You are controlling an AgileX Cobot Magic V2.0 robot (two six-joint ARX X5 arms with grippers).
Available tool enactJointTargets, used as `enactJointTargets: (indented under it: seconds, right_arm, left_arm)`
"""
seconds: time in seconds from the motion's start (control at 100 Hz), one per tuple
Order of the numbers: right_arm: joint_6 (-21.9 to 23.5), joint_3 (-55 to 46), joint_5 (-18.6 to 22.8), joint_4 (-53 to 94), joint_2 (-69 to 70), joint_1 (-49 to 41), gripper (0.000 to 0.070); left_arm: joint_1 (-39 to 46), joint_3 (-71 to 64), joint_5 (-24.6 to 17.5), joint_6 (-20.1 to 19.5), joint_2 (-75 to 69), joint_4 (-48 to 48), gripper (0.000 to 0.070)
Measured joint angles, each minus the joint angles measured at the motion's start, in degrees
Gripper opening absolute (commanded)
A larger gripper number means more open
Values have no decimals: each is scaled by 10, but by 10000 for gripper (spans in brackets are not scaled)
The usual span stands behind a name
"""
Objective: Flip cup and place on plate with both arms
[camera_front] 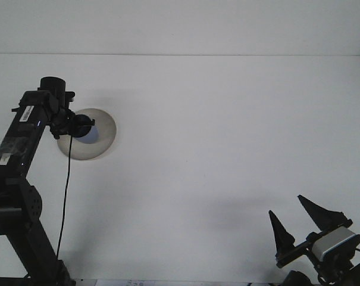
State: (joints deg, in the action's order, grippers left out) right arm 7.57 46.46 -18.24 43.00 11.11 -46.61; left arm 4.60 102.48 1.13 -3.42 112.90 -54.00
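Observation:
A light blue cup [86,127] is held just over the left part of a pale round plate [102,140] at the table's left side. My left gripper [77,126] is shut on the cup, reaching in from the left at the end of the raised black arm. The arm's wrist hides the plate's left rim and most of the cup's body, so I cannot tell whether the cup touches the plate. My right gripper [286,206] stands open at the bottom right corner, its two black pointed fingers up and nothing between them.
The left arm's black links and a dangling cable [65,196] run down the left edge. A white table [215,137] spreads between plate and right gripper, with a wall line at the back.

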Motion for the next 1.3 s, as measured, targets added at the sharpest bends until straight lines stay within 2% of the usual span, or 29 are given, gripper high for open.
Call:
enactJointTargets:
  seconds: [0.03, 0.06, 0.18, 0.23, 0.57, 0.76, 1.0, 1.14, 1.3]
  right_arm:
    - [0, 0, 0, 0, 0, 0, 547]
    - [0, 0, 0, 0, 0, 0, 547]
    - [0, 0, 0, 0, 0, 0, 547]
    - [0, 0, 0, 0, 0, 0, 547]
    - [0, 0, 0, 0, 0, 0, 547]
    - [0, 0, -1, 0, 0, 0, 548]
    - [-13, 0, -55, 0, 0, 0, 548]
    - [-28, 0, -70, 0, 0, 0, 548]
    - [-38, 0, -96, 0, 0, 0, 548]
  left_arm:
    - [0, 0, 0, 1, 0, 0, 59]
    - [0, 0, 0, 2, 0, 0, 120]
    - [0, 5, 0, 14, 1, -4, 451]
    - [0, 13, -4, 17, 2, -4, 518]
    - [0, 105, -15, 29, -11, -43, 519]
    - [0, 111, -15, 35, -107, -48, 519]
    - [-11, 112, -24, 51, -295, -36, 519]
    - [-47, 38, -27, 58, -418, -3, 519]
    - [-102, -155, -28, 59, -584, 84, 519]
